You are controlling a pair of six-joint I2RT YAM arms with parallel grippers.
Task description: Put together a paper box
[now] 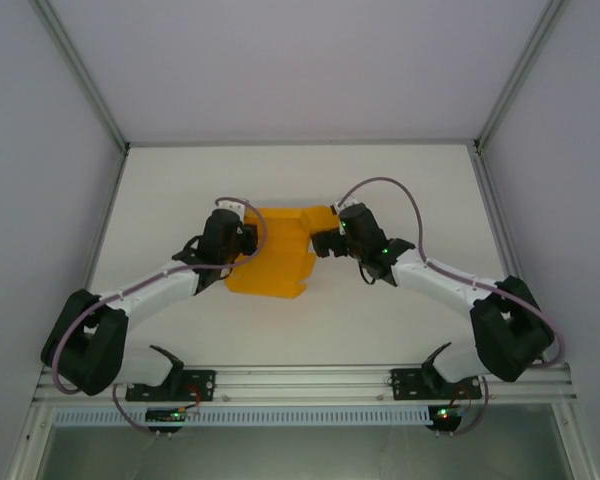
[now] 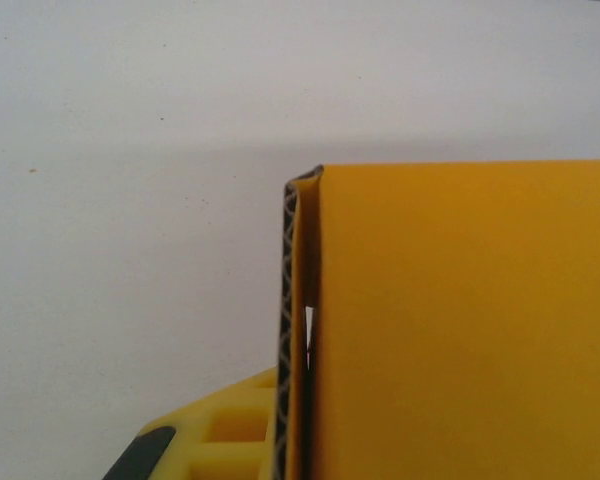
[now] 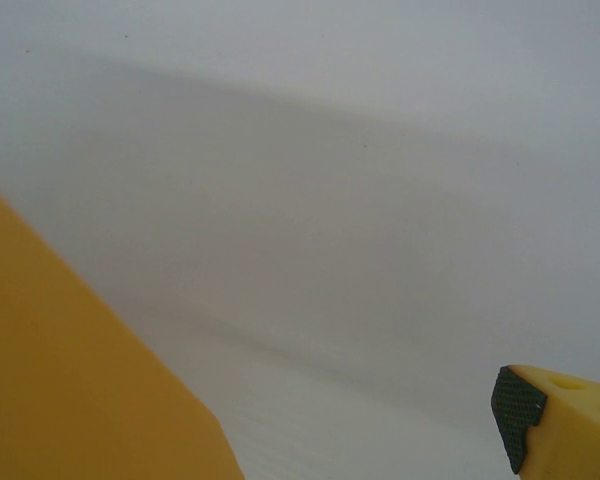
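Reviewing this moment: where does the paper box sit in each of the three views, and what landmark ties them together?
Top external: the paper box lies mid-table, near picture centre.
Left wrist: the paper box fills the lower right, its folded edge upright at centre.
Right wrist: the paper box takes the lower left corner.
Shared landmark: the white table around it.

From the top camera I can't make out either set of fingertips. The left gripper [image 1: 242, 240] and right gripper [image 1: 327, 240] hide theirs under their own wrist bodies at the paper box [image 1: 275, 255] edges. On the left wrist camera the card runs off the right and bottom edges. One yellow finger [image 2: 220, 445] is cropped at the bottom, and the other is behind the card. On the right wrist camera the card is a blurred wedge cut off at lower left, and a finger [image 3: 555, 420] is clipped in the lower right corner.
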